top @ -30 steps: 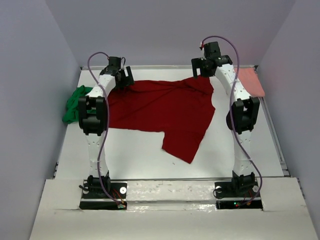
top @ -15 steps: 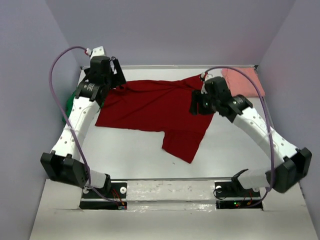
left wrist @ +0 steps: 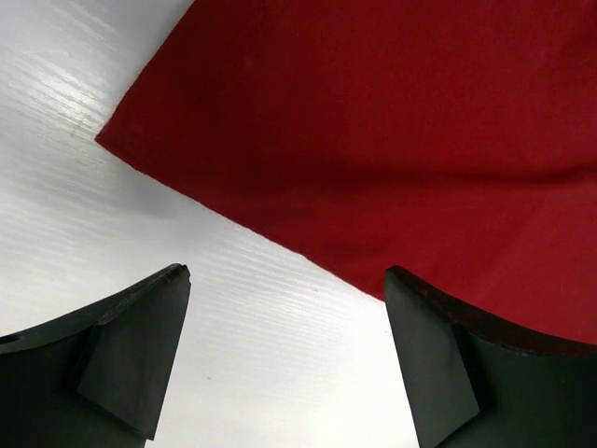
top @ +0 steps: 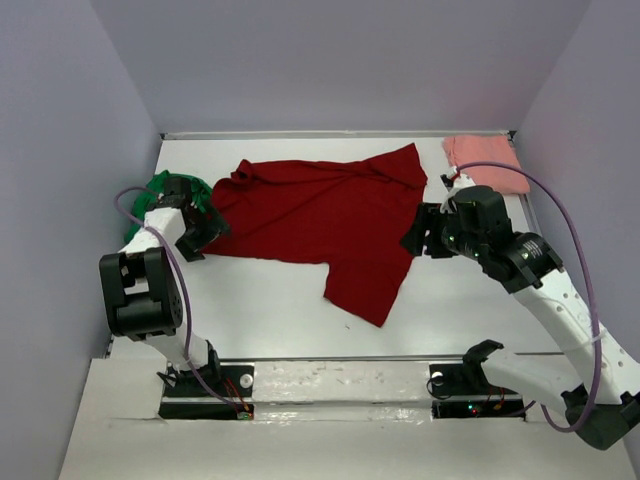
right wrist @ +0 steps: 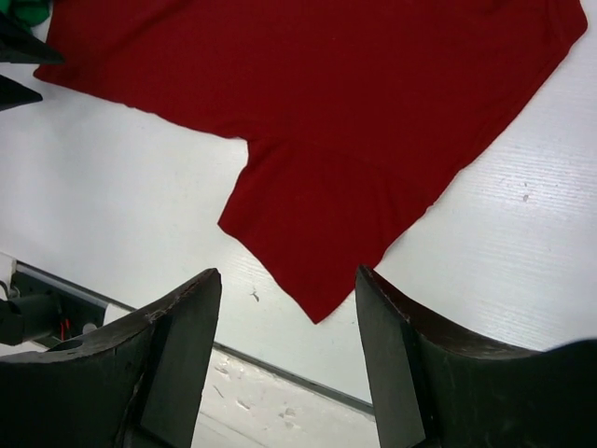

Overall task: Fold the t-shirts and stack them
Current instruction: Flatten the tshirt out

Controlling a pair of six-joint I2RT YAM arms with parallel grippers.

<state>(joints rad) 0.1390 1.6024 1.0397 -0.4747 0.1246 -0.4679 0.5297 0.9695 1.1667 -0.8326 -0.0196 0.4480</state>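
- Dark red t-shirt [top: 330, 215] spread nearly flat in the middle of the table [top: 260, 310], one flap jutting toward the near edge, a few creases along the far side.
- Left gripper [left wrist: 284, 275]: fingers spread wide, pinching nothing, low over the shirt's near left corner, with the hem running across the gap between them.
- Right gripper [right wrist: 287, 273]: fingers parted, nothing between them, raised above the shirt's right edge and looking down on the jutting flap.
- Step in hand, at a guess: taking hold of the red shirt for its first fold.
- To do it well: set the left fingers astride the corner, one sliding under the hem; catch every layer of cloth; take a matching hold on the right; lift both sides together and keep the cloth taut.
- Green t-shirt [top: 150, 200] bunched at the left edge beside the left arm; pink t-shirt [top: 487, 163] lying flat in the far right corner.
- No bin, tray or basket in view.
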